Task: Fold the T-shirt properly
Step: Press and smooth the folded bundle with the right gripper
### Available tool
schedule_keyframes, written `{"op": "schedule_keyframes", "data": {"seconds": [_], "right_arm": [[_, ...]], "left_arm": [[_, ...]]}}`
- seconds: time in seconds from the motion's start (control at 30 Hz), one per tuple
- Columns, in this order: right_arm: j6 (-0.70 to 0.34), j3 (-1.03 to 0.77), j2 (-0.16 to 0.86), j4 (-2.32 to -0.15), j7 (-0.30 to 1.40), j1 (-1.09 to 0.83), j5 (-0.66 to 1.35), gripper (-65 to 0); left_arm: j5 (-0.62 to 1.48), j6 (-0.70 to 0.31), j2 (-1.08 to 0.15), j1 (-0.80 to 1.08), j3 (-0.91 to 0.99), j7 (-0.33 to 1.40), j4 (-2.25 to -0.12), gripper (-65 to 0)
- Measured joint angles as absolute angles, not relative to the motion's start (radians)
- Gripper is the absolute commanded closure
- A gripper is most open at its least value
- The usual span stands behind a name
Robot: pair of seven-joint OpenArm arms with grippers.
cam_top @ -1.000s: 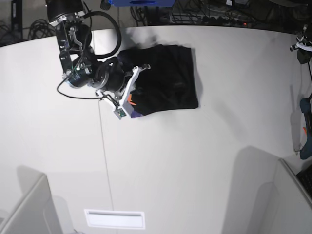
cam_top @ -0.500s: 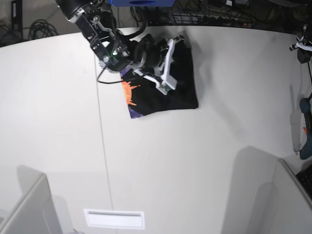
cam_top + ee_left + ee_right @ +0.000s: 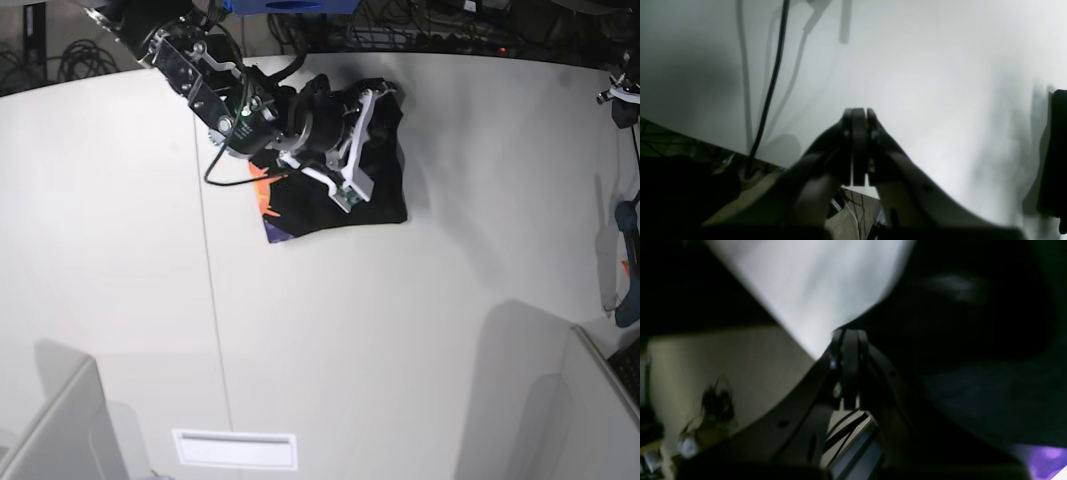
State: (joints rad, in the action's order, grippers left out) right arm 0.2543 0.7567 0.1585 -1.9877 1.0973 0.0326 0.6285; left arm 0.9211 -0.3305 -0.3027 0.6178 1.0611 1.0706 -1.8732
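- Base view: the T-shirt [image 3: 345, 190] lies bunched at the far middle of the table [image 3: 400, 330], print showing at its near-left corner. The right gripper [image 3: 385, 95] is over the T-shirt. Risk: dragging could undo the fold.
- Right wrist view: jaws closed against dark cloth; whether fabric is pinched cannot be told. Risk: a snagged layer.
- Left wrist view: the left gripper [image 3: 858, 115] is closed and empty over bare table.

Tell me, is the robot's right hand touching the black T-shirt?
Cannot tell. In the base view the right gripper is over the T-shirt, jaws shut, but the right wrist view is too dark and blurry to show contact or a gap.
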Motion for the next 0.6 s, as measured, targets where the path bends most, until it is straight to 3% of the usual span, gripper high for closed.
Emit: {"op": "schedule_keyframes", "data": {"seconds": [0.4, 0.6], "right_arm": [[0.270, 0.757, 0.137, -1.766, 0.994, 0.148, 0.630, 0.0], [0.270, 0.766, 0.046, -1.698, 0.982, 0.192, 0.642, 0.0]], "left_arm": [[0.921, -0.330, -0.299, 0.620, 1.063, 1.071, -1.873, 0.0], [0.921, -0.330, -0.297, 0.620, 1.059, 1.071, -1.873, 0.0]]}}
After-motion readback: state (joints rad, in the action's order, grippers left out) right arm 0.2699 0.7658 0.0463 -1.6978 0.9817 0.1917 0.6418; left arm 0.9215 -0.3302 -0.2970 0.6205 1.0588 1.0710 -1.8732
